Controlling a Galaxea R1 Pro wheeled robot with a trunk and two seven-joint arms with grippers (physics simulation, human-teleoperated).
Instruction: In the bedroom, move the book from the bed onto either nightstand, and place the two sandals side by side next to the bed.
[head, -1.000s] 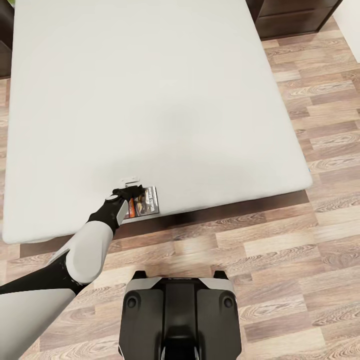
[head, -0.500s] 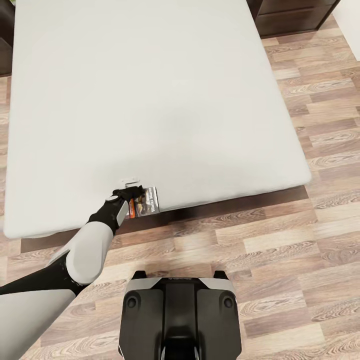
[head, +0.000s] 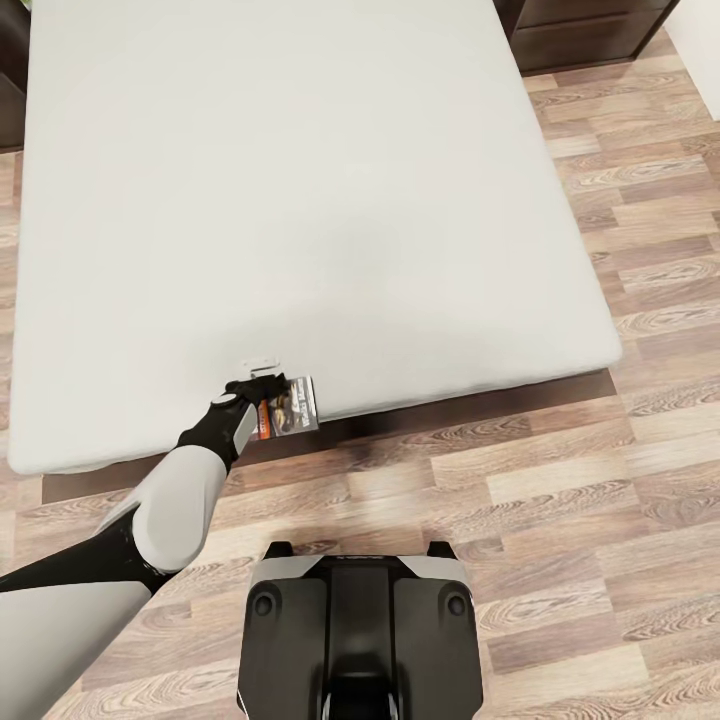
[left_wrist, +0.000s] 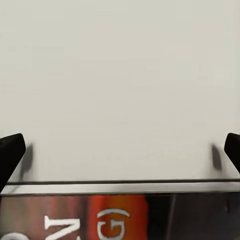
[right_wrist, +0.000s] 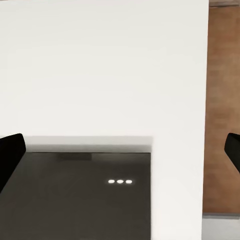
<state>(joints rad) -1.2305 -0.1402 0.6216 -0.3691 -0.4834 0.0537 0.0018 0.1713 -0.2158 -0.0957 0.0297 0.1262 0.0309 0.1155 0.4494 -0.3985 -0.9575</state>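
Observation:
The book (head: 291, 405), a small dark paperback with an orange band, lies at the near edge of the bed (head: 300, 200), on its pale mattress. Its near end seems to stick out a little over the mattress edge. My left gripper (head: 262, 373) is open, right at the book's left side. In the left wrist view the book's cover (left_wrist: 115, 220) sits close under the camera, between the wide-apart fingertips (left_wrist: 10, 152). My right gripper (right_wrist: 120, 155) is open and holds nothing. The sandals are out of view.
A dark brown nightstand (head: 590, 35) stands by the bed's far right corner. Wood-plank floor (head: 600, 450) runs along the bed's right side and in front of my base (head: 360, 630). The right wrist view faces a white wall (right_wrist: 100, 65) above a dark surface (right_wrist: 75, 200).
The whole head picture has barely shifted, so the camera hardly moved. The left gripper and the book keep the same places relative to each other.

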